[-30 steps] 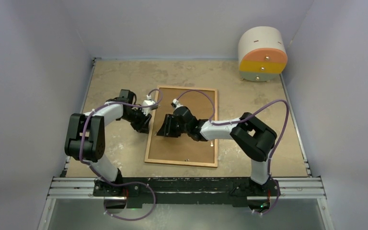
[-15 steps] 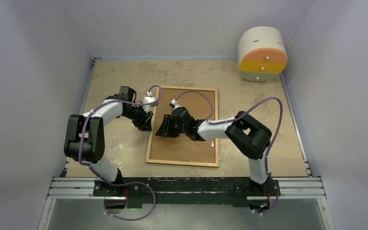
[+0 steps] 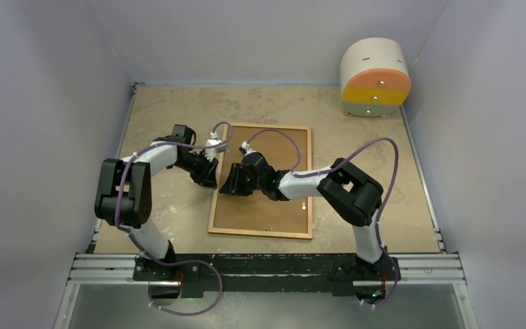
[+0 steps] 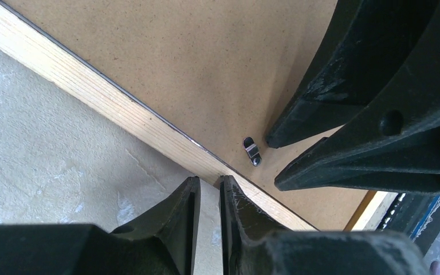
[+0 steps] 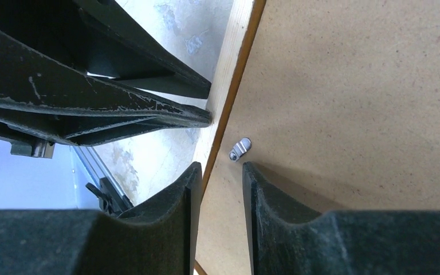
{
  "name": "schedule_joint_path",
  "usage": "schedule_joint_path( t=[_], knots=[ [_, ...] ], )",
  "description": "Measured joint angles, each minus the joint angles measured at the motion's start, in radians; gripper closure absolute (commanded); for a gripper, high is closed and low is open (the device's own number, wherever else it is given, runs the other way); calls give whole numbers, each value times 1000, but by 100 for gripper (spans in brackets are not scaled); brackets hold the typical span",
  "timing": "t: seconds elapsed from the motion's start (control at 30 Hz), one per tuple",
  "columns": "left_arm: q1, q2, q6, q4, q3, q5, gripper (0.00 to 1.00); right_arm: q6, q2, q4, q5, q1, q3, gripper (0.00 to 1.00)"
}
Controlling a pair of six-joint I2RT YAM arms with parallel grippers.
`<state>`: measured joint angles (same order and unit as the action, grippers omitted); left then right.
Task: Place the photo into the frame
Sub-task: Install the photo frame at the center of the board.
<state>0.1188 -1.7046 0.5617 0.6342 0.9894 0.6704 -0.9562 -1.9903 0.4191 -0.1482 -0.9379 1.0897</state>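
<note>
Near the middle of the table (image 3: 171, 110), the frame (image 3: 260, 234) is laid face down, so that its brown backing board (image 3: 267, 209) is turned up and its fastenings can be reached. At the rail facing the table's left edge, both grippers are brought tip to tip around one small metal turn clip (image 4: 252, 150). The left gripper (image 4: 209, 182) is set on the pale wooden rail, its jaws drawn almost together with a thin slit left and nothing pinched. The right gripper (image 5: 222, 167) is held over the board's edge, just beside the clip, its jaws parted a little and empty. Narrow jaws are judged suited to nudging so small a tab. The photo is not seen in any view; whether it lies beneath the board cannot be told.
</note>
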Motion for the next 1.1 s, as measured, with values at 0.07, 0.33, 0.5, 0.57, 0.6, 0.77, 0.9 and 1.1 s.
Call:
schedule_joint_path(
  t=[0.07, 0.33, 0.5, 0.57, 0.6, 0.77, 0.9, 1.1],
  knots=[
    [0, -1, -2, 1, 0, 2, 85, 1, -5, 0, 1, 0, 7, 66],
    [-1, -1, -3, 4, 1, 6, 86, 2, -32, 13, -1, 0, 33, 67],
    [-1, -2, -3, 4, 1, 6, 86, 3, -40, 14, -1, 0, 44, 68],
    [-1, -2, -3, 4, 1, 6, 87, 3, -46, 17, -1, 0, 49, 68],
    [-1, -2, -3, 4, 1, 7, 86, 3, -49, 19, -1, 0, 52, 69],
    [-2, -3, -3, 4, 1, 8, 87, 3, -52, 21, -2, 0, 56, 70],
    [-2, -3, -3, 4, 1, 8, 88, 3, -53, 21, -2, 0, 56, 71],
    [-3, -3, -3, 5, 1, 9, 89, 8, -55, 23, -15, 2, 56, 71]
  ],
)
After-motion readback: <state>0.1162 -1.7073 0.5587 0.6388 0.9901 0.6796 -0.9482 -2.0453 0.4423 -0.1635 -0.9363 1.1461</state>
